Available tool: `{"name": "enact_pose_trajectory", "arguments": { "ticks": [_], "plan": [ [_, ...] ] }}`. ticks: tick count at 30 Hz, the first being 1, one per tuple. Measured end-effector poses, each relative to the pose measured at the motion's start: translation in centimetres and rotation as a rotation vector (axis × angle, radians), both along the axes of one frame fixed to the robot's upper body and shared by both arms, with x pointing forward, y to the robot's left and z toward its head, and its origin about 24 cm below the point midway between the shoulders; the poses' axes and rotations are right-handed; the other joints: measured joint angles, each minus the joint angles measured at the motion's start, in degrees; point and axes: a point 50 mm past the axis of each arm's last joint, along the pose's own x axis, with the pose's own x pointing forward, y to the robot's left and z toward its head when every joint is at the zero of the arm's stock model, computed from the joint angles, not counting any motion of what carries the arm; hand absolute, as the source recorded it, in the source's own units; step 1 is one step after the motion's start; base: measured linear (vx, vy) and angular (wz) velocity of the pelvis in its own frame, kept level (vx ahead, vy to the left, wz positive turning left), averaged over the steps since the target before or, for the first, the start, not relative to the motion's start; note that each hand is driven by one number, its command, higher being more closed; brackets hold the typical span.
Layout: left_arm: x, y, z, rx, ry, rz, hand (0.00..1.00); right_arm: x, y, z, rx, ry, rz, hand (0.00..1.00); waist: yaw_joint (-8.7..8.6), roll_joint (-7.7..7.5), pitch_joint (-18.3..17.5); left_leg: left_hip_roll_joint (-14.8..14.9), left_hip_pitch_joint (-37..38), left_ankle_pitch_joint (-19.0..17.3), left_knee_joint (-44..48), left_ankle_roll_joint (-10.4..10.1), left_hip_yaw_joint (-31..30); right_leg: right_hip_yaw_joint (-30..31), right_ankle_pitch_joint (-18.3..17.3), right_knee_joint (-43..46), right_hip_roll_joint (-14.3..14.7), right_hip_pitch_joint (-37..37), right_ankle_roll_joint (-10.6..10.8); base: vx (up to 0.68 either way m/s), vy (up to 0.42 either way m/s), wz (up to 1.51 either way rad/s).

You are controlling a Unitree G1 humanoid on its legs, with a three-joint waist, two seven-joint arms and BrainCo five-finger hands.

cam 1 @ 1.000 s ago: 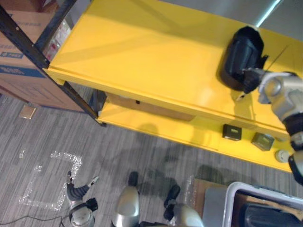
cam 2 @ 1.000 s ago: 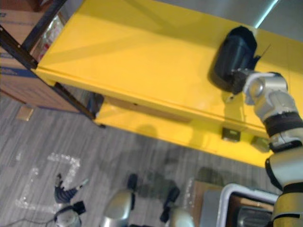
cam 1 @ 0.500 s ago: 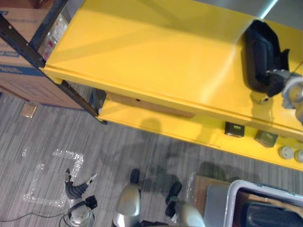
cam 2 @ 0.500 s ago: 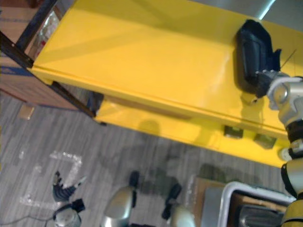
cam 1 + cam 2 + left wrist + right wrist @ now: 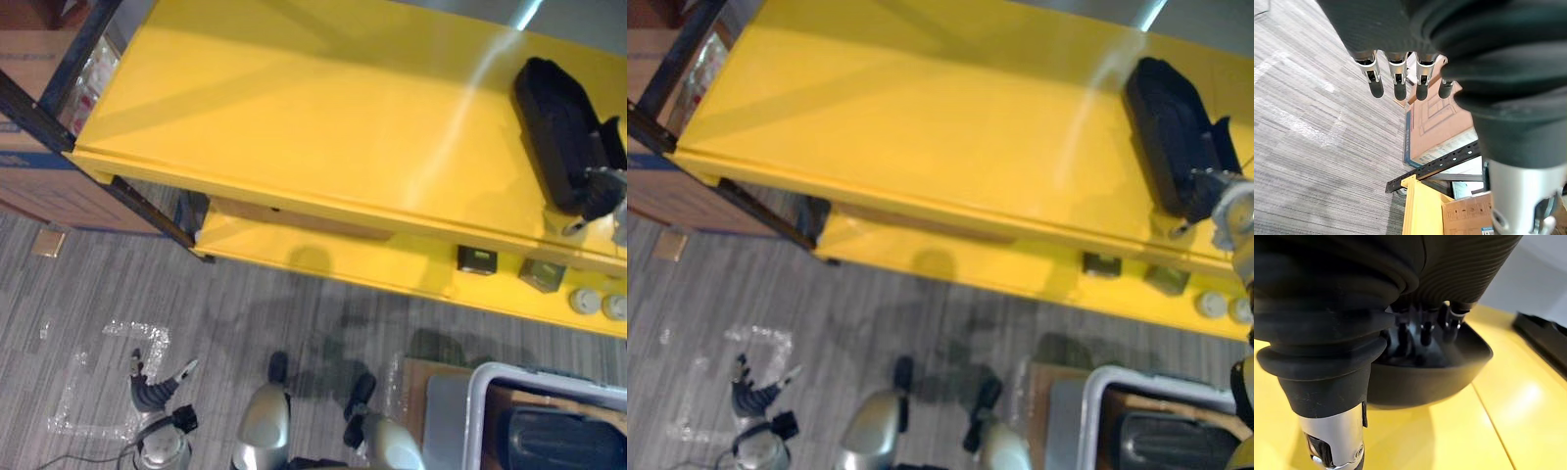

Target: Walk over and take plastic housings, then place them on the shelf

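Plastic housing [image 5: 560,127] w/ right hand [image 5: 600,188]: further right on shelf [image 5: 294,117], flatter vs before.

Housing [image 5: 556,127] on shelf [image 5: 294,108] top, right end; my right hand [image 5: 598,193] on its near end. Bin [image 5: 476,401] on floor before shelf.

Both head eyes look steeply down on one glossy yellow shelf [image 5: 294,108]; wrist cameras sit close behind the left robot hand [image 5: 1396,73] and right robot hand [image 5: 1454,274].
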Motion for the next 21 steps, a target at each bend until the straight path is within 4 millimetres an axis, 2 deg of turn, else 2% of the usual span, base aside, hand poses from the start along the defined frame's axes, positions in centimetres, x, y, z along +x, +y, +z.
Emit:
{"name": "enact_pose_trajectory", "arguments": {
  "ticks": [7, 13, 21],
  "plan": [
    [-0.1, 0.1, 0.0, -0.020, -0.007, 0.020, 0.00, -0.7, -0.9, -1.2, 0.223, -0.165, -0.002, 0.00, -0.08, 0.00, 0.0, 0.0, 0.0, 0.0, -0.1, 0.0, 0.2, 0.2, 0.0, 0.2, -0.1, -0.2, 0.0, 0.00, 0.001, -0.01],
    [-0.1, 0.0, -0.1, -0.019, -0.006, 0.020, 0.00, 0.2, 0.5, -1.6, 0.307, -0.267, 0.071, 0.00, -1.49, 0.07, 0.0, -0.3, -0.2, 0.1, -0.1, 0.1, 0.6, 0.8, -0.2, 1.0, -0.5, -1.1, 0.2, -0.01, 0.007, -0.05],
    [-0.1, -0.7, -0.3, -0.040, -0.006, 0.024, 0.00, 0.7, 1.4, -1.6, 0.449, -0.344, 0.104, 0.00, -1.35, 0.66, 0.2, -0.7, -0.2, 0.1, 0.2, 0.2, -0.2, -0.1, -0.8, 2.0, -1.0, -0.8, 0.5, 0.00, 0.011, 0.06]
  ]
}}
